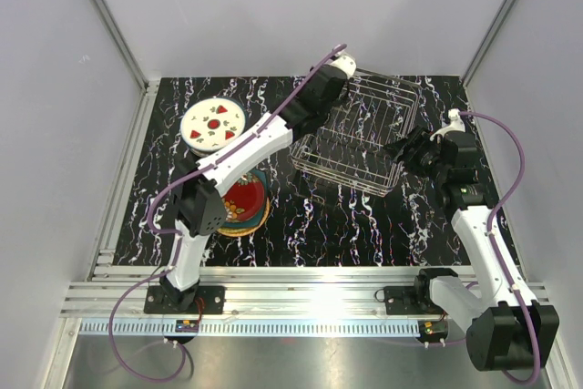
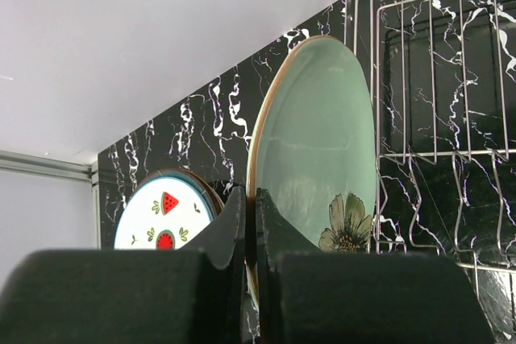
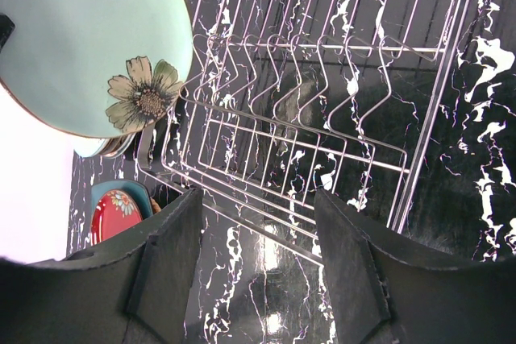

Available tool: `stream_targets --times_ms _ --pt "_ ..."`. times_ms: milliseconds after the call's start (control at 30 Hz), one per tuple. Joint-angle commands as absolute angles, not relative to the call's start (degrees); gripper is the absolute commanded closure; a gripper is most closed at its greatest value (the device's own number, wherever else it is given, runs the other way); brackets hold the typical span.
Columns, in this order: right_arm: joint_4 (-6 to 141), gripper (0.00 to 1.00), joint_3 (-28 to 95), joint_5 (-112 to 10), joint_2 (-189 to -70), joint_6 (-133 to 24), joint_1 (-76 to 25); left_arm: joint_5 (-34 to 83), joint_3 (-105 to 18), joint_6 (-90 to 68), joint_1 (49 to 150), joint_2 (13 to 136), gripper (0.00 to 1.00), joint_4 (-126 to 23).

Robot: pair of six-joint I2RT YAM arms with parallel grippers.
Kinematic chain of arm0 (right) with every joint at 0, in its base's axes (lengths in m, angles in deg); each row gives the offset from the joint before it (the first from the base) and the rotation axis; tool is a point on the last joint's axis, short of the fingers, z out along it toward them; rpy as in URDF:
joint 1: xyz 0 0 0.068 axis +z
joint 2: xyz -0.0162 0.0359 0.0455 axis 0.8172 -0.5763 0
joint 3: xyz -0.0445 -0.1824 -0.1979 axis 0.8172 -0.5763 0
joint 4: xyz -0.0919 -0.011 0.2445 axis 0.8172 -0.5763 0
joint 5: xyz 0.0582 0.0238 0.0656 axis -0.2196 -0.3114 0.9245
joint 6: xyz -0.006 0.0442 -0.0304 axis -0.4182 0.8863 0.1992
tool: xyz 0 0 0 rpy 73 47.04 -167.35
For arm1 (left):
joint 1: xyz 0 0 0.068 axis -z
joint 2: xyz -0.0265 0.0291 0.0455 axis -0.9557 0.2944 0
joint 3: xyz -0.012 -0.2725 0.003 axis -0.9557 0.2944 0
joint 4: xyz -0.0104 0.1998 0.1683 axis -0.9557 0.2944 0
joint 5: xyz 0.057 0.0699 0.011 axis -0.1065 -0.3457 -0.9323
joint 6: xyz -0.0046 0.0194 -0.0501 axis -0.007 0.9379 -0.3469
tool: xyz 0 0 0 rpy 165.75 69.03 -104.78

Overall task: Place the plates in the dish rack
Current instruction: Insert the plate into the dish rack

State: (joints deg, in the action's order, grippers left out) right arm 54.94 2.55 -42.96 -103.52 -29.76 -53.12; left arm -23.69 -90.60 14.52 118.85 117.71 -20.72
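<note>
Your left gripper (image 2: 250,203) pinches the mint-green plate (image 2: 318,134) by its rim.
Your right gripper (image 3: 256,199) gapes wide and empty, the dish rack (image 1: 357,134) just beyond its jaws.

Sits hidden between the pinched jaws: lower rim of the mint-green plate (image 2: 314,142). Just beside them, bottom of the white plate (image 2: 165,215) blocked too. Beyond the spread jaws, dish rack (image 3: 339,44) clipped by the top edge; red plate (image 3: 113,215) half covered by one of them.
</note>
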Motion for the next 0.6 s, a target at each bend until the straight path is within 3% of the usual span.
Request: stream_targets --times_ms 0,567 --pt "56.2 0.35 3.3 -44.0 -103.5 -30.5 -53.1 -29.1 -91.3 17.0 120.0 116.3 1.0 -28.6" --pt "56.3 0.35 3.2 -43.9 -103.6 -30.3 -53.1 -29.1 -90.3 12.0 120.1 117.8 1.0 -24.7"
